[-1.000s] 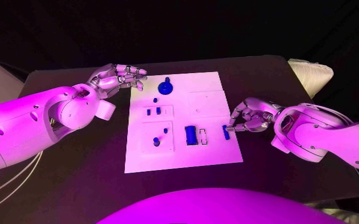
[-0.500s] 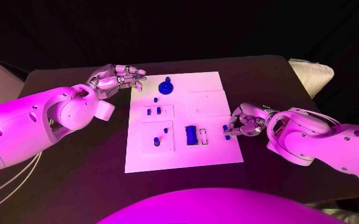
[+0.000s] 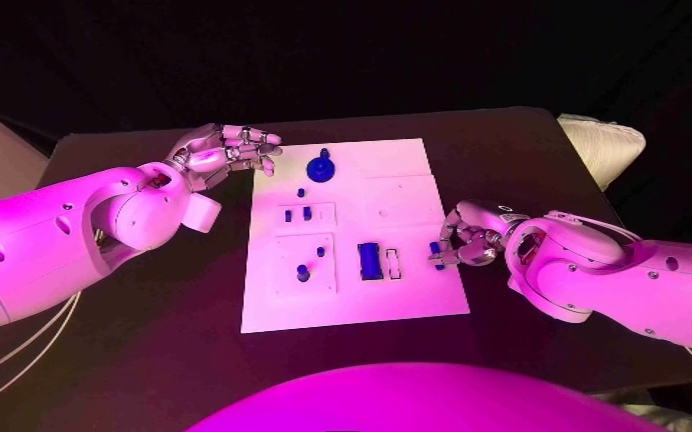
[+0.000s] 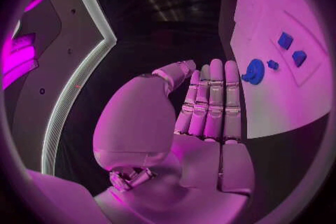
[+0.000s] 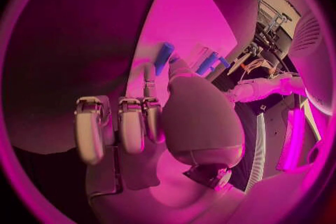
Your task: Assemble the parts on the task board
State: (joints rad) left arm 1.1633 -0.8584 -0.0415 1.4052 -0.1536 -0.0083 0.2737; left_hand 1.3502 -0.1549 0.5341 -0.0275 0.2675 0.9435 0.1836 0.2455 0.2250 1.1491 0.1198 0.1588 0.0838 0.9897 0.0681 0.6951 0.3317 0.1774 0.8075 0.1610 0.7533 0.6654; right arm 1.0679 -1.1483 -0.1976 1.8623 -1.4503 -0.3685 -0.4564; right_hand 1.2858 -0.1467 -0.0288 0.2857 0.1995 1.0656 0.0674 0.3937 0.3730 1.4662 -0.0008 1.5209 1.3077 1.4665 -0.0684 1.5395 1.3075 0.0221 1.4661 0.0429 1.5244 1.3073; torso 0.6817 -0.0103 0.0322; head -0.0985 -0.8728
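From up top I see the white task board (image 3: 353, 237) lying flat in the middle of the black counter (image 3: 505, 142). My left hand (image 3: 224, 152) sits just past the board's far left corner with its fingers held out fairly straight. The left wrist view shows me more: the fingers stand side by side and the palm is bare, so that hand holds nothing. It also shows the round blue knob part (image 4: 253, 71) near that hand on the board, and two small blue square parts (image 4: 292, 49) past it.

My right hand (image 3: 469, 235) is at the board's right edge, with its fingertips at a small blue bar part (image 3: 436, 250). From above I cannot tell if it grips the bar. The right wrist view shows the bar (image 5: 164, 57) right by one fingertip, but the grip is hidden there too. A bigger blue block part (image 3: 369, 260) stands in a slot just left of it.
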